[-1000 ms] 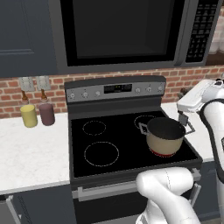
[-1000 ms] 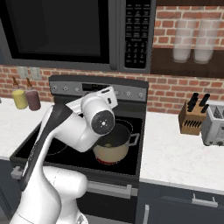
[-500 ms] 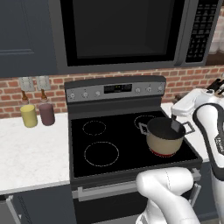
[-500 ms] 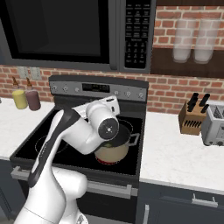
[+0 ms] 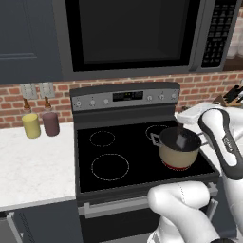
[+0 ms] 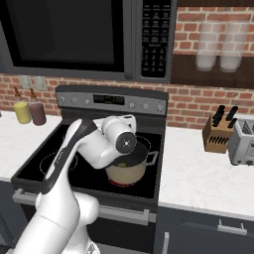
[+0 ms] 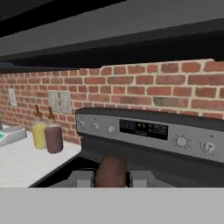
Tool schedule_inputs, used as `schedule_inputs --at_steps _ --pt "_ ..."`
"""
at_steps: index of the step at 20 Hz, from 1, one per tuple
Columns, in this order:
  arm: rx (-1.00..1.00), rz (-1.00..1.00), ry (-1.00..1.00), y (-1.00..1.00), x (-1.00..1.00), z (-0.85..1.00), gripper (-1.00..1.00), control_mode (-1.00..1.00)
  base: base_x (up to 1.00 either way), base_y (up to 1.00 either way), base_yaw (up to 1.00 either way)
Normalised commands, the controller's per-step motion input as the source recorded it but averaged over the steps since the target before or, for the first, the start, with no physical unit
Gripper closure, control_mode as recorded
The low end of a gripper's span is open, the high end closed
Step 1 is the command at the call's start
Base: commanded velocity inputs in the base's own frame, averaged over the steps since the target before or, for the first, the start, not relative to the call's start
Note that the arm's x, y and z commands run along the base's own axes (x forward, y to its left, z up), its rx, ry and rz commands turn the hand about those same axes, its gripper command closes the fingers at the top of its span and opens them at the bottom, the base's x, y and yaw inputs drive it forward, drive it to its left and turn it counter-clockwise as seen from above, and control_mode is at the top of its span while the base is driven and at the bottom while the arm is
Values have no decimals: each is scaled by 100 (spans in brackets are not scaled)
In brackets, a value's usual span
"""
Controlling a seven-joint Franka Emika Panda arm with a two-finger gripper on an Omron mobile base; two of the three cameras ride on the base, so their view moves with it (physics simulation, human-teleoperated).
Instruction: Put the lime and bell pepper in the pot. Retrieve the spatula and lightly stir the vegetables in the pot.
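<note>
Pot's sitting on the stove with the spatula poking into it.

The round tan-beige cooking pot with its dark inside, red bottom rim and small grey loop handle stands upright on the front right burner. The short spatula with the dark reddish-brown handle is clamped between the fingers, handle end towards the hand camera; from the left base view its pale grey blade hangs down inside the pot. Can't really make out the vegetables.

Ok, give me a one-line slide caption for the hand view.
Gripper shut on the spatula's reddish-brown handle, facing the stove control panel and brick wall, two bottles at left.
</note>
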Motion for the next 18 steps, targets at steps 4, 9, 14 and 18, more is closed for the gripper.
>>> schedule_inputs --at_steps 4,9,14,18 --pt "10 0 13 -6 28 -26 100 -100 0 0 0" --pt "6 0 5 -14 10 -25 100 -100 0 0 0" --pt "3 2 0 -18 1 -22 100 -100 0 0 0" --pt "0 4 0 -12 0 -27 100 -100 0 0 0"
